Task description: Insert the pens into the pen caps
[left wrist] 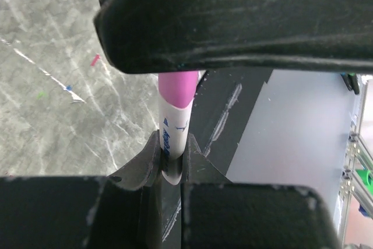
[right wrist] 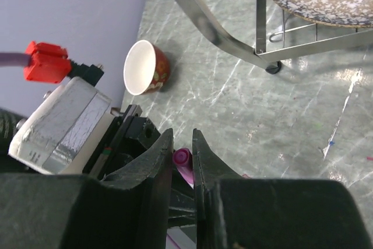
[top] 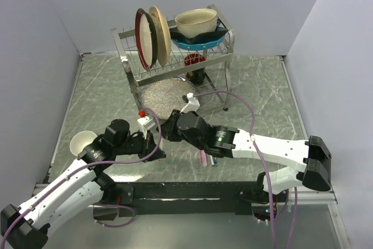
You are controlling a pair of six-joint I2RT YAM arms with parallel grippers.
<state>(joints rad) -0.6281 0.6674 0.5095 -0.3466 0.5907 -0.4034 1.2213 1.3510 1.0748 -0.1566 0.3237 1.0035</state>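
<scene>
The left gripper (left wrist: pixel 169 162) is clamping narrowly on the white pen (left wrist: pixel 173 125), whose barrel is standing up between its fingers. Just beyond those fingertips, the right gripper (right wrist: pixel 182 141) is pinching the pink cap (right wrist: pixel 181 157), which is sitting over the pen's end.

The left gripper (left wrist: pixel 170 164), closed on a white pen (left wrist: pixel 172 135), and the right gripper (right wrist: pixel 182 138), closed on the pink cap (left wrist: pixel 178 86), are close together, with a little room between them. Right behind them stands the dish rack (top: pixel 175 73). Its metal leg (right wrist: pixel 204 21) and the speckled plate (top: pixel 166 94) on the low shelf block the way. A cup (top: pixel 81 142) stands upright beside the left arm. A few loose pens (top: pixel 204 158) lie under the right arm. The table (top: pixel 268 103) is bare and open far left and right of the rack.
</scene>
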